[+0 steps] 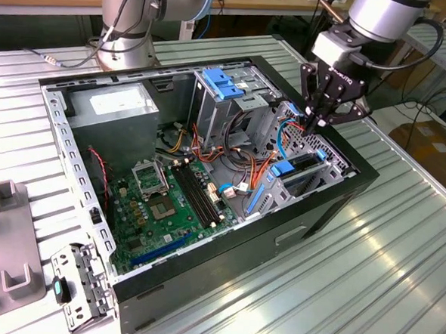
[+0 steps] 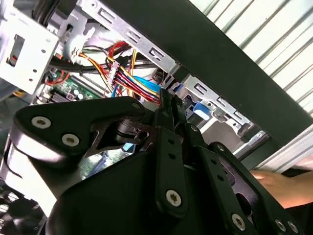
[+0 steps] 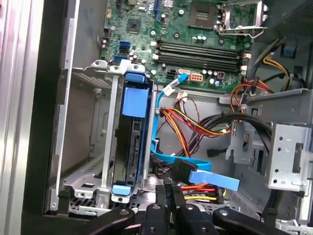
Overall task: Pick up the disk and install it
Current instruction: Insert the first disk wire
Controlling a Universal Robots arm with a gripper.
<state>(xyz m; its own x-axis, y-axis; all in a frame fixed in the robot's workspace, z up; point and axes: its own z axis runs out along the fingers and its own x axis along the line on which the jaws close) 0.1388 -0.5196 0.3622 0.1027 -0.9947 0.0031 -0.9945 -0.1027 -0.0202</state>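
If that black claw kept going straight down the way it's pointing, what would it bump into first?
Probably the blue cable and its connector beside the disk in its drive cage. The claw hangs just above that corner of the computer case, though depth is hard to judge.

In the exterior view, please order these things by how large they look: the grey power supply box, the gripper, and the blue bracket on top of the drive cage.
1. Grey power supply box, clearly the largest.
2. Gripper.
3. Blue bracket.
The gripper hangs above the case, so its rank over the bracket is unsure.
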